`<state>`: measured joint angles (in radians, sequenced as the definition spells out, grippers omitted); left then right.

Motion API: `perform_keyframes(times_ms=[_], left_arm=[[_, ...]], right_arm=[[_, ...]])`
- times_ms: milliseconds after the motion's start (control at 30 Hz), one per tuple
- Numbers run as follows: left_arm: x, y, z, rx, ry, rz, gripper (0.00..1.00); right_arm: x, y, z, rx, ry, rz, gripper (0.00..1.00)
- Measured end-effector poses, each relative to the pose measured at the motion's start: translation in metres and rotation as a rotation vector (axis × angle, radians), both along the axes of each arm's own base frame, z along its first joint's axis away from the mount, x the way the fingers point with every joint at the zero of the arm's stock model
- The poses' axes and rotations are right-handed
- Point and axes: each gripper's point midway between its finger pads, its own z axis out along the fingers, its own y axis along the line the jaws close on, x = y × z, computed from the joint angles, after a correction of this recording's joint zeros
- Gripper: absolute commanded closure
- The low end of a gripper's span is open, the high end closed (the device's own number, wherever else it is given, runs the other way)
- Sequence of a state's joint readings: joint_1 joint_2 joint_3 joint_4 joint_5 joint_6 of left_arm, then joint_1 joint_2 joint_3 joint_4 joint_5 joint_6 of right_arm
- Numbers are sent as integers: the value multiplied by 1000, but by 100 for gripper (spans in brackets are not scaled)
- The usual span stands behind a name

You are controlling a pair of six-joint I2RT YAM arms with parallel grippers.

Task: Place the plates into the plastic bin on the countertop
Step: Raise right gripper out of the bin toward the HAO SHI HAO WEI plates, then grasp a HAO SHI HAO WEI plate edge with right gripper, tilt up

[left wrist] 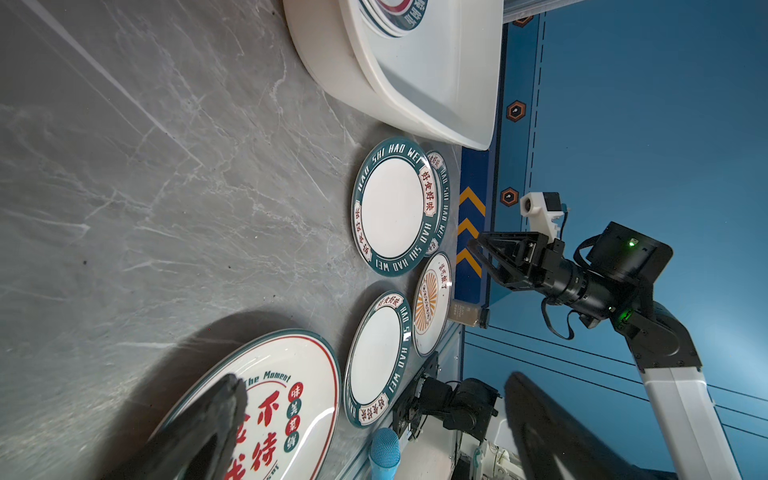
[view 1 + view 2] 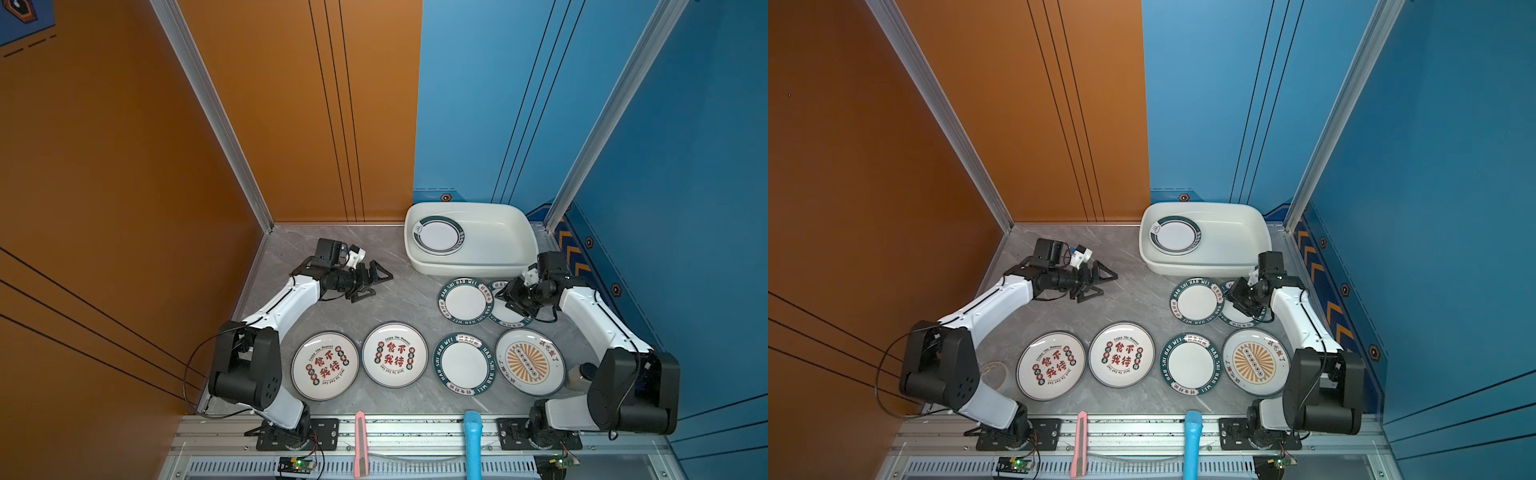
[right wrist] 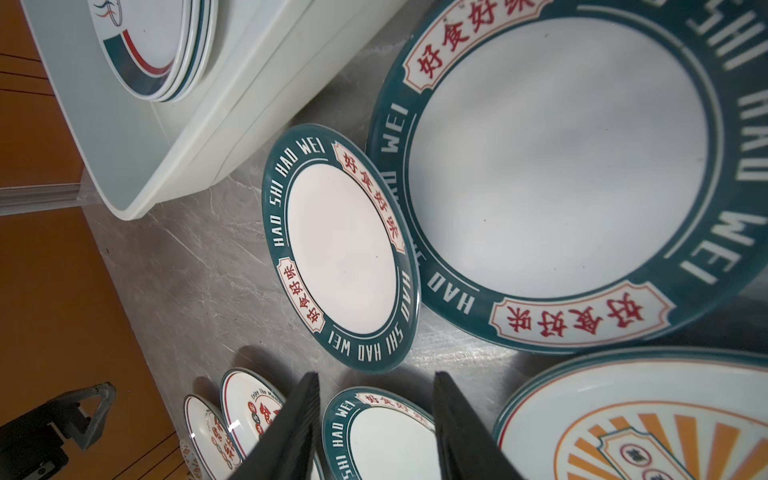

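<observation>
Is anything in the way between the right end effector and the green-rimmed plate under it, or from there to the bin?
Nothing sits between the right end effector and the green-rimmed plate below it. Its neighbour plate overlaps its rim, though, so lifting could disturb it. The way to the plastic bin looks clear.

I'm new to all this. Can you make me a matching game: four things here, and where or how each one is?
Things
1. plastic bin
2. orange sunburst plate
3. left end effector
4. pink utility knife

Descriptions
A. lies across the aluminium rail
B. open, holding nothing
C. holds a stack of plates
D. rightmost in the row nearest the rail

Pairs: 1-C, 2-D, 3-B, 4-A
</observation>
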<state>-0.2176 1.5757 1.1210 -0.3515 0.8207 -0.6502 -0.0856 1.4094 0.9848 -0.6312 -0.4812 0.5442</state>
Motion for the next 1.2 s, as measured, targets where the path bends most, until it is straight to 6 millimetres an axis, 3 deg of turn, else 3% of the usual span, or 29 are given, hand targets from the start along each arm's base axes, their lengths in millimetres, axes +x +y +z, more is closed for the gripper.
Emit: perform_keyframes(times_ms=[167,467,833,1033,1200], left_arm=[[2,-4,-7,5,20,-8,2],[4,-9,-2,1,5,-19,2],[9,-10,3,-2,-6,-19,2],[12,-11,6,-4,-15,-19,3],[12,-11,3,-2,-9,-19,3]], right_arm=[[7,2,-14,39,-27,37,58],[9,-7,-37,55,-11,66,59],[12,5,-68,139,33,144,64],[20,8,-67,163,20,166,68],[26,10,-72,182,20,185,79]])
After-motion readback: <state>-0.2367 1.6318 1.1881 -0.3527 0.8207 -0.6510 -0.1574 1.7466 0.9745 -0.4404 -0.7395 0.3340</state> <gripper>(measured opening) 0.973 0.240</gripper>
